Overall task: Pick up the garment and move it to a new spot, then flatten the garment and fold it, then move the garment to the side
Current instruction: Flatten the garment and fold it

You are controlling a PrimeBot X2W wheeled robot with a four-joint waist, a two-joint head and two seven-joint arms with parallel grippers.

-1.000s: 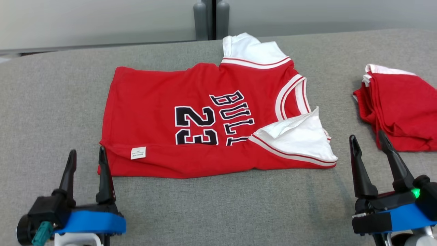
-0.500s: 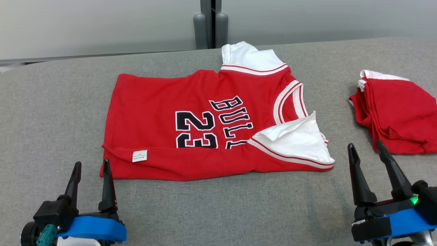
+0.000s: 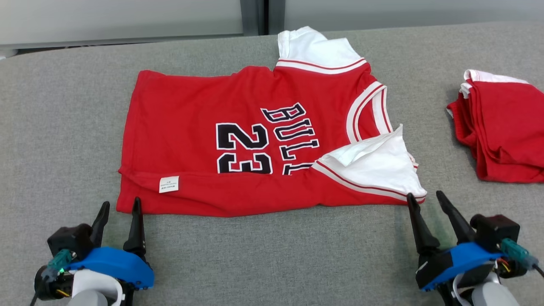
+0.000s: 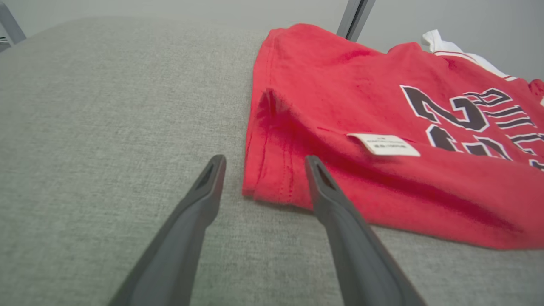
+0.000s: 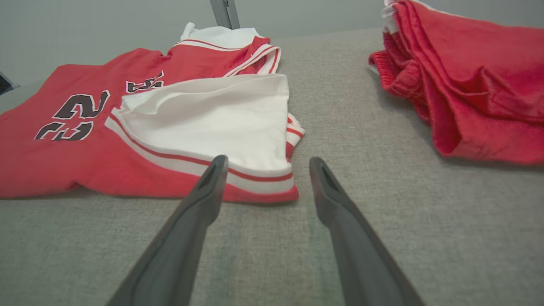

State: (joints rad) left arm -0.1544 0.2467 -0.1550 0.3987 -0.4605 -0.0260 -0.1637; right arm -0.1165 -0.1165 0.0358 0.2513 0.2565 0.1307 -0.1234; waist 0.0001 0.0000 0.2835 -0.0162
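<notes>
A red jersey with white sleeves and black "23" print, the garment (image 3: pixel 204 140), lies spread on the grey table, its near long edge folded over with a white label (image 3: pixel 168 184) showing. My left gripper (image 3: pixel 121 206) stands open right at the garment's near-left corner (image 4: pixel 272 187), which sits between the fingertips. Open too, my right gripper (image 3: pixel 425 199) sits just at the near-right corner, by the white sleeve (image 5: pixel 221 119). Neither holds cloth.
A second red garment (image 3: pixel 505 127) lies folded in a pile at the right side of the table, also (image 5: pixel 471 80). The grey fabric table (image 3: pixel 272 259) stretches bare in front of the jersey. A dark post (image 3: pixel 255 15) stands behind the far edge.
Both grippers have moved down by the jersey's near corners. The head camera has tilted down a little. The jersey has not moved.
</notes>
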